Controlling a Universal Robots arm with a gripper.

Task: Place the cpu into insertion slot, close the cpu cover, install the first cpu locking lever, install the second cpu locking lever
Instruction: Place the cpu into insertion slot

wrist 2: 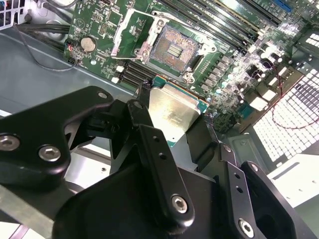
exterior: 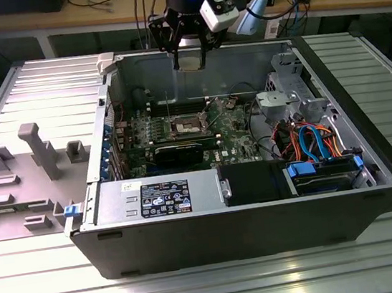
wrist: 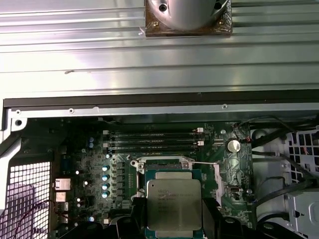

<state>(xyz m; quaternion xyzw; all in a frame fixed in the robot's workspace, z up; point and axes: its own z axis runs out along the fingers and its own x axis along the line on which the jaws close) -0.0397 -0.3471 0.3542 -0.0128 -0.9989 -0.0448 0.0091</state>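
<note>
Gripper (wrist 2: 173, 123) clamps cpu (wrist 2: 172, 110), well above open insertion slot (wrist 2: 174, 47).

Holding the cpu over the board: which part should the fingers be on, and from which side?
Two opposite thin edges of the cpu, approached from above its silvery top. It is a flat square, so pinching the edges, as the gripper does now, probably leaves the face and underside free for the insertion slot.
</note>
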